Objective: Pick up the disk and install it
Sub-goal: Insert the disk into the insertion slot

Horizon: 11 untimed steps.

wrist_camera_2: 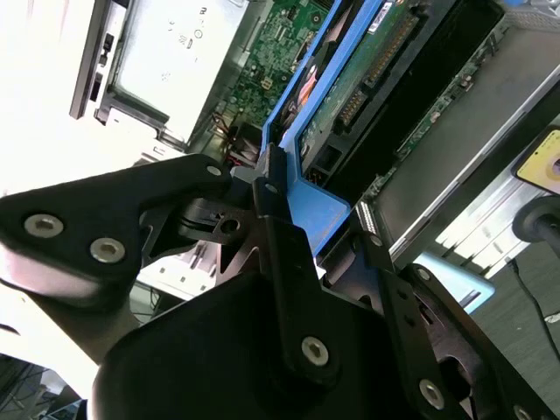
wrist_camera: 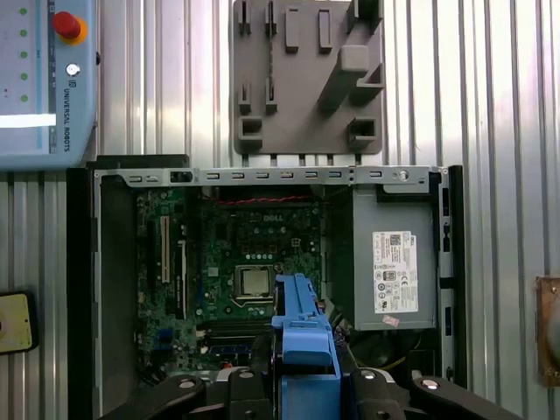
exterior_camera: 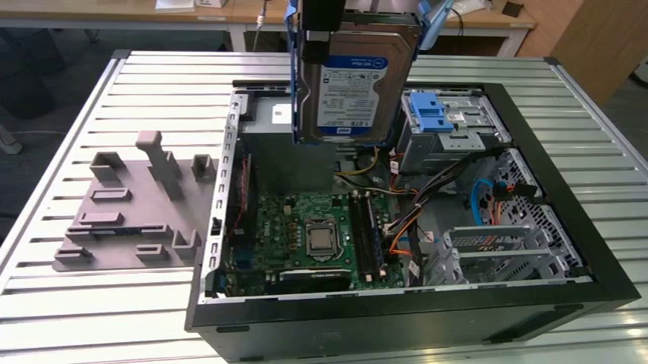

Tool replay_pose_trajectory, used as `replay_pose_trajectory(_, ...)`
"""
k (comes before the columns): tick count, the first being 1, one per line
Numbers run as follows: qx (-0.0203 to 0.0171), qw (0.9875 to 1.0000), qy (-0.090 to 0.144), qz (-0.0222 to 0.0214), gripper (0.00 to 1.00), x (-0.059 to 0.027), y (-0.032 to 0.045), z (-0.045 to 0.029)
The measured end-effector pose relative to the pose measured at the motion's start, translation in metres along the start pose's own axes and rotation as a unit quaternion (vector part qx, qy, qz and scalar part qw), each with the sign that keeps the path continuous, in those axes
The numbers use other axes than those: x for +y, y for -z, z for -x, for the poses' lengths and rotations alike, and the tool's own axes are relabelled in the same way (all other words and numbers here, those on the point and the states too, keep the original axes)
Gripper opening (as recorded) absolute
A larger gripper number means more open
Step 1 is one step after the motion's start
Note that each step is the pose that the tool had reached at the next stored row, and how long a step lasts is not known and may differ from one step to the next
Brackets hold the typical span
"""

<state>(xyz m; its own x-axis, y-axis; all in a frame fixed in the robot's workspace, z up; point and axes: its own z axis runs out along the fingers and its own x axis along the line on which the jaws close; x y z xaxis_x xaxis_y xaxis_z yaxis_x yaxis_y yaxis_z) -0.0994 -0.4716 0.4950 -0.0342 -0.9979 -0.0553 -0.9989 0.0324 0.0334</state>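
Disk (exterior_camera: 354, 83) hangs upper centre over the open case (exterior_camera: 405, 326)
My pincer (wrist_camera_2: 311, 206) clamps its blue bracket (exterior_camera: 297, 91); stiff, weighty, shock-sensitive, I judge

The jaws point straight down, clamped on the top edge of the disk (exterior_camera: 353, 83), which hangs upright just beneath them, black fingers (wrist_camera_2: 282, 254) pressing either side.

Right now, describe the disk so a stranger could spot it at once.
Find the open black computer case on the slatted table. Above it, upright in the end effector, hangs the disk: silver-grey, blue-and-white label, blue bracket, unlike the grey box and the blue-latched cage below.
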Motion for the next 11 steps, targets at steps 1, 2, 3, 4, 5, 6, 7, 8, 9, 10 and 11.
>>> replay_pose_trajectory(1, 0.0001, 1.0, 0.0, 0.0, 0.36, -0.0007, 0.0, -0.0008)
replay_pose_trajectory(2, 0.0001, 1.0, 0.0, 0.0, 0.36, -0.0014, -0.0001, -0.0018)
replay_pose_trajectory(3, 0.0, 1.0, 0.0, 0.0, 0.36, -0.0021, -0.0002, -0.0033)
replay_pose_trajectory(4, 0.0, 1.0, 0.0, 0.0, 0.36, -0.0026, -0.0003, -0.0049)
replay_pose_trajectory(5, 0.0, 1.0, 0.0, 0.0, 0.36, -0.0033, -0.0004, -0.0066)
replay_pose_trajectory(6, 0.0, 1.0, 0.0, 0.0, 0.36, -0.0037, -0.0004, -0.0083)
replay_pose_trajectory(7, 0.0, 1.0, 0.0, 0.0, 0.36, -0.0042, -0.0005, -0.0101)
replay_pose_trajectory(8, 0.0, 1.0, 0.0, 0.0, 0.36, -0.0047, -0.0006, -0.0123)
replay_pose_trajectory(9, 0.0, 1.0, 0.0, 0.0, 0.36, -0.0051, -0.0005, -0.0145)
replay_pose_trajectory(10, 0.0001, 1.0, 0.0, 0.0, 0.36, -0.0055, -0.0005, -0.0168)
replay_pose_trajectory(11, 0.0, 1.0, 0.0, 0.0, 0.36, -0.0056, -0.0005, -0.0191)
